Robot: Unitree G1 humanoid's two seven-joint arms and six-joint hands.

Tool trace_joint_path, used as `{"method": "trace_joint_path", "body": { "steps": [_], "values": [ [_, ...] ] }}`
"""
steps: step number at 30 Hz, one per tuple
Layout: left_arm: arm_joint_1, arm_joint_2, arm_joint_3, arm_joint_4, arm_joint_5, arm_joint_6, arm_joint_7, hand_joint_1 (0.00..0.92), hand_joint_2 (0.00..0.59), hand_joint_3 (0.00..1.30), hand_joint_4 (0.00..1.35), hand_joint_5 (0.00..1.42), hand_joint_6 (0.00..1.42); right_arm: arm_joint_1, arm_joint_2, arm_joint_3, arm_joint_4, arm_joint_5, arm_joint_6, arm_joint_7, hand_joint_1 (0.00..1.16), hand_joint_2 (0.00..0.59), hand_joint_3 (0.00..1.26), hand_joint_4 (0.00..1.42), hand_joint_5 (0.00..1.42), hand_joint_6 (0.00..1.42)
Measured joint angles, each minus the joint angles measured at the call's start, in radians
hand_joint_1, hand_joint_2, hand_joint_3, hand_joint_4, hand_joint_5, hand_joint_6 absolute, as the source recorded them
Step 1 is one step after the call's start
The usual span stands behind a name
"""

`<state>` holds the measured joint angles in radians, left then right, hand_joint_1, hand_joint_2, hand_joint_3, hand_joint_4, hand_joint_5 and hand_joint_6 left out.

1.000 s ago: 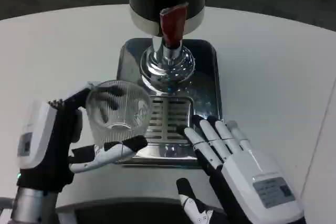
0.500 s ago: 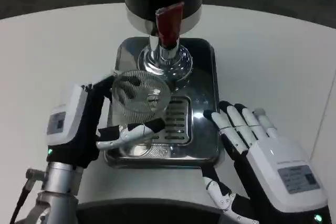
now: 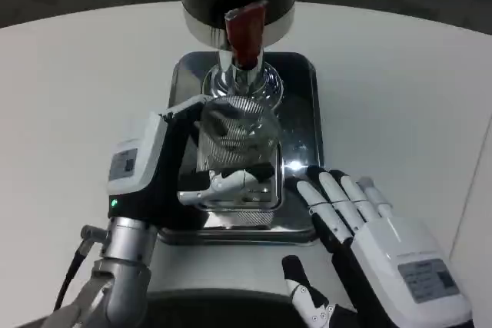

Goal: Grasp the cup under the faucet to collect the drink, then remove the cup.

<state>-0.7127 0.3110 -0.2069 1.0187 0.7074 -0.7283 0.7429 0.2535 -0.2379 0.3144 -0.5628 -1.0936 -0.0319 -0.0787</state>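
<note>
Left hand (image 3: 165, 170) gripping cup (image 3: 234, 140), seemingly under faucet (image 3: 244, 74)

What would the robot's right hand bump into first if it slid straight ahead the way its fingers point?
Probably the shiny metal drip tray: the right hand has its fingertips already at the tray's front right edge. Further along sits the glass cup, though depth is unclear.

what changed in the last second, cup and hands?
The left hand, gripping the glass cup throughout, carried it right and away from the robot, from the drip tray's near-left edge to over the grate, just below the faucet. The right hand shifted slightly but holds nothing, fingers spread. The red lever looks unchanged.
</note>
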Motion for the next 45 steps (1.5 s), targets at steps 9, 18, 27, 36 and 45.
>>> {"method": "trace_joint_path", "body": {
  "steps": [9, 18, 27, 36, 45],
  "values": [
    [-0.030, -0.008, -0.046, 0.055, -0.011, 0.000, 0.054, 0.504, 0.077, 0.95, 1.02, 1.20, 1.24, 0.023, 0.004, 0.009, -0.021, 0.000, 0.000, 0.007, 0.32, 0.524, 0.11, 0.04, 0.05, 0.06],
    [-0.032, -0.004, -0.092, 0.058, -0.010, 0.031, 0.092, 0.366, 0.078, 0.51, 0.45, 0.70, 0.60, 0.018, 0.023, 0.009, -0.020, 0.003, 0.000, 0.017, 0.32, 0.524, 0.11, 0.05, 0.08, 0.10],
    [-0.029, 0.007, -0.122, 0.074, -0.029, 0.050, 0.071, 0.346, 0.078, 0.13, 0.09, 0.45, 0.29, 0.006, 0.040, 0.000, -0.009, 0.013, 0.020, 0.037, 0.31, 0.518, 0.12, 0.06, 0.11, 0.17],
    [-0.026, 0.009, -0.127, 0.069, -0.032, 0.047, 0.069, 0.105, 0.019, 0.09, 0.05, 0.40, 0.21, 0.002, 0.041, -0.010, 0.003, 0.031, 0.025, 0.040, 0.31, 0.512, 0.12, 0.06, 0.13, 0.19],
    [0.081, 0.059, -0.040, -0.050, -0.165, -0.077, -0.021, 0.000, 0.026, 0.00, 0.00, 0.21, 0.06, -0.016, 0.040, -0.007, 0.014, 0.043, 0.025, 0.040, 0.29, 0.516, 0.13, 0.07, 0.13, 0.20]
  ]
}}
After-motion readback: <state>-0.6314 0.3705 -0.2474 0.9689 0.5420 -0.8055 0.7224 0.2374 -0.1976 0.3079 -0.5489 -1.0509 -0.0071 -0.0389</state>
